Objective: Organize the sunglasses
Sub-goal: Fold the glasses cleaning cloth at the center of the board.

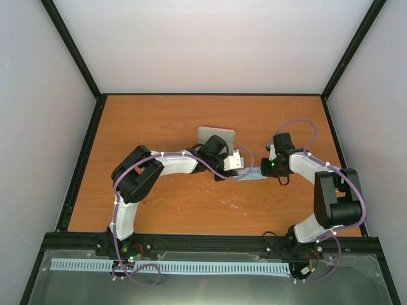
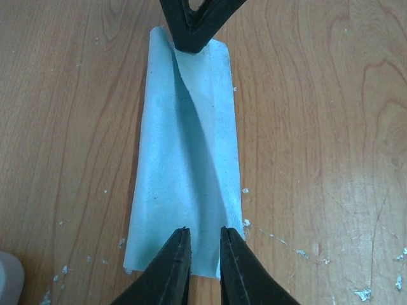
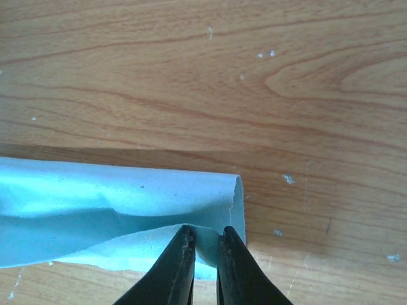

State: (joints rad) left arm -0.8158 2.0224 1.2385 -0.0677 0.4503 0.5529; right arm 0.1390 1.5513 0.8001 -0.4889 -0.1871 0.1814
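The sunglasses are hidden or out of view in every frame. A light blue cloth [image 1: 255, 177] lies partly folded lengthwise on the wooden table between my two grippers. My left gripper [image 1: 236, 168] is at one short end; in its wrist view the jaws [image 2: 202, 232] are partly open over the cloth [image 2: 184, 165], where the folded flap's edge ends. My right gripper [image 1: 268, 170] is at the opposite end and pinches a folded-over corner of the cloth [image 3: 127, 203] between its fingers [image 3: 203, 234]. It also shows at the top of the left wrist view [image 2: 189, 46].
A pale oblong case [image 1: 216, 135] lies just behind the left wrist. A pale rounded object [image 2: 9, 279] shows at the bottom left of the left wrist view. Small white specks dot the wood. Black frame rails edge the table [image 1: 159, 121].
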